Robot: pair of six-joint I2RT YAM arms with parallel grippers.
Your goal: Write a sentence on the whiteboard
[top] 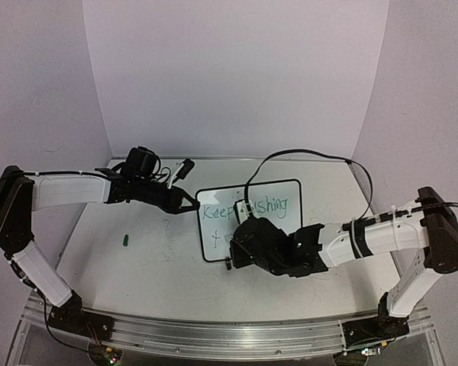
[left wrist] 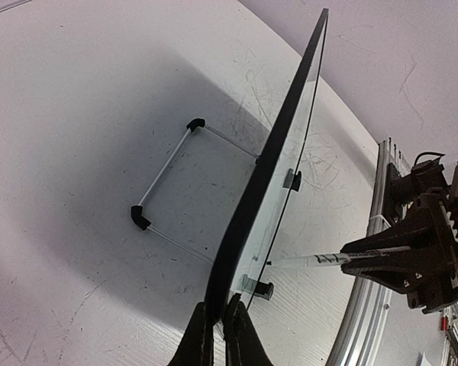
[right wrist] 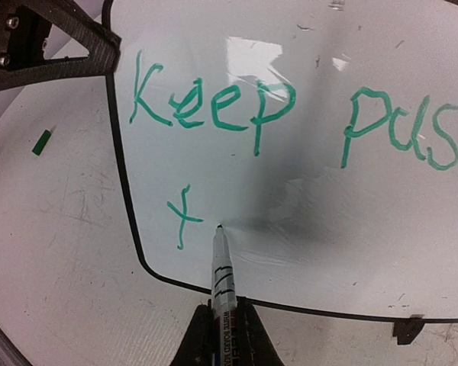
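The whiteboard stands tilted at the table's middle, seen edge-on in the left wrist view. My left gripper is shut on its left rim. The sentence in green reads "Keep pushing" on the top line, with a single "f" stroke below it. My right gripper is shut on a white board marker. The marker's tip touches the whiteboard just right of the "f". The marker meets the board's face near its lower corner.
A small green marker cap lies on the table left of the board. A wire stand props the board from behind. A black cable arcs over the board's far side. An aluminium rail runs along the near edge.
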